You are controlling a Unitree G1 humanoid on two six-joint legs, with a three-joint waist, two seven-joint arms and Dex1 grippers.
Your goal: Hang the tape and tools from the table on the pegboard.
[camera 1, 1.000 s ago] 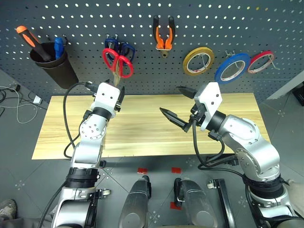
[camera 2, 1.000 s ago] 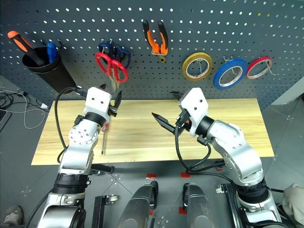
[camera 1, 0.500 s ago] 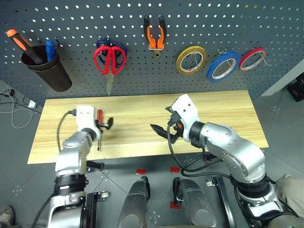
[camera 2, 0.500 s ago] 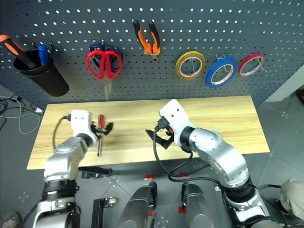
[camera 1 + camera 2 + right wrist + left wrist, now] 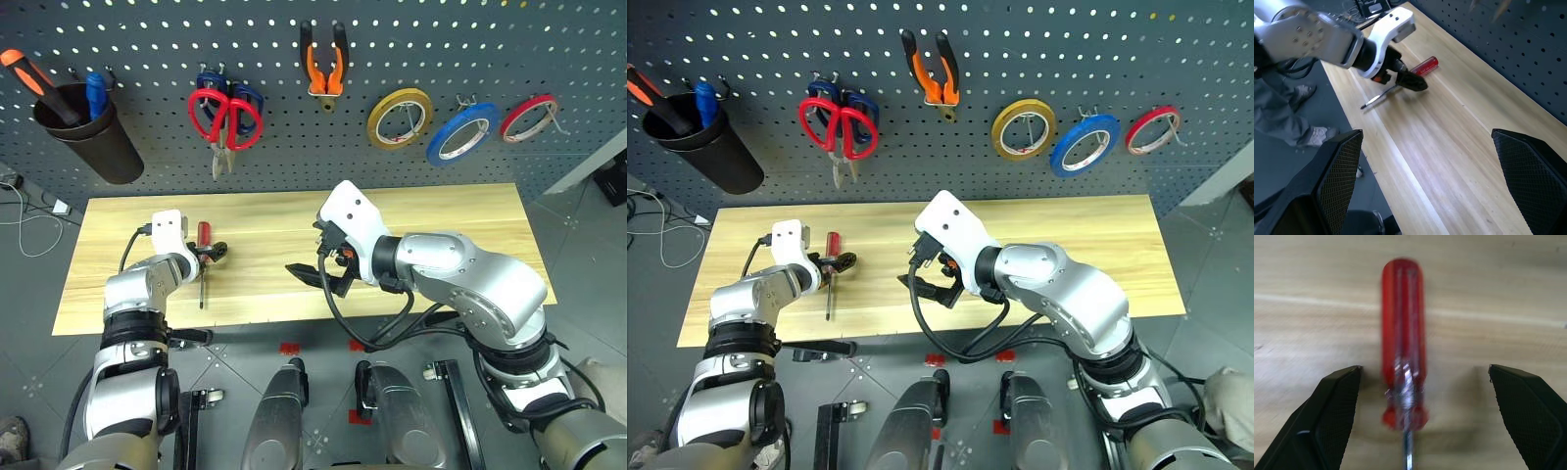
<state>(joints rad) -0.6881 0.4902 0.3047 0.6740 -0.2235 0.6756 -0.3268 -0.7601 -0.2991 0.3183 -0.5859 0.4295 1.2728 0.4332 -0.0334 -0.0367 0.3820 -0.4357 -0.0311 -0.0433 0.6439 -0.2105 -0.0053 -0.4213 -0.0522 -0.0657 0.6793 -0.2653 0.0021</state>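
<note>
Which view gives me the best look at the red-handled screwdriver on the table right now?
The left wrist view: the red-handled screwdriver lies on the table between the open left tool fingers. Both eye views show it small beside that tool; the right wrist view shows it partly hidden.

Table: bare right half, right arm over it.
Left gripper: open astride screwdriver (gaps both sides).
Right gripper: mid-table, blocks crossing.
</note>
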